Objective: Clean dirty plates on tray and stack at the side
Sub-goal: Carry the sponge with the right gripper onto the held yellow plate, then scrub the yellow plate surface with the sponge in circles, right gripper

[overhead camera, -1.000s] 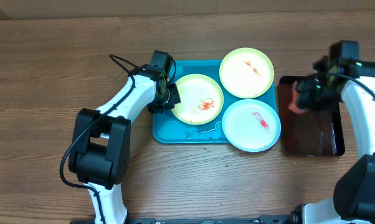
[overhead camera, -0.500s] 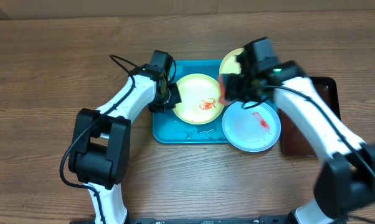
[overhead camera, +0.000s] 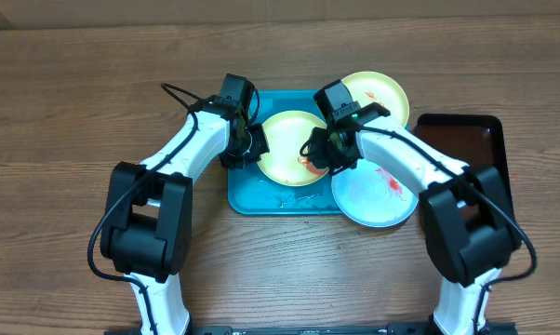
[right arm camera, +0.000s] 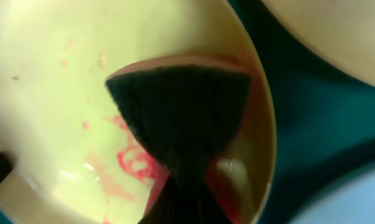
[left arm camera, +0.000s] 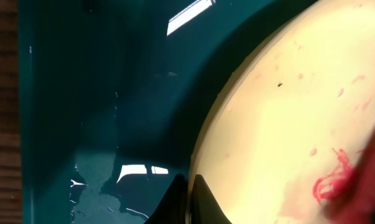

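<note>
A large turquoise-blue rectangular plastic tray (overhead camera: 261, 195) with rounded corners and a raised rim lay on the wood-grain table (overhead camera: 66, 112). Its glossy floor was wet, with streaks and bright glints showing in the left wrist view (left arm camera: 100, 124).

Three round, shallow plates sat on it. A yellow-green plate (overhead camera: 285, 140) with a smooth pale centre occupied the middle. A second yellow-green plate (overhead camera: 387, 98) lay at the far corner. A white-bluish plate (overhead camera: 373, 207) overhung the near corner on the right arm's side, with a red sauce streak on its white centre.

The left gripper (overhead camera: 252, 144) was closed on the middle plate. Its dark fingertips (left arm camera: 200, 199) were pinched together over the thin rim (left arm camera: 203, 143) on the side toward the left arm.

The right gripper (overhead camera: 319, 154) was clamped on a pink sponge (right arm camera: 178, 106) with a coarse black scouring face. The squeeze folded the sponge into a fan shape, narrow at the jaws and wide at its free edge. The sponge was pressed flat against the yellow-green plate (right arm camera: 56, 68), close to its rim on the right arm's side.

A thin looping red sauce smear (right arm camera: 134, 163) lay just beside the sponge, with fainter pink specks scattered across the glossy surface. The same smear (left arm camera: 331, 180) appeared in the left wrist view, next to a blurred pink edge.

A smaller dark brown-black tray (overhead camera: 471, 140) with a shiny floor sat on the table beside the turquoise one, on the right arm's side.
</note>
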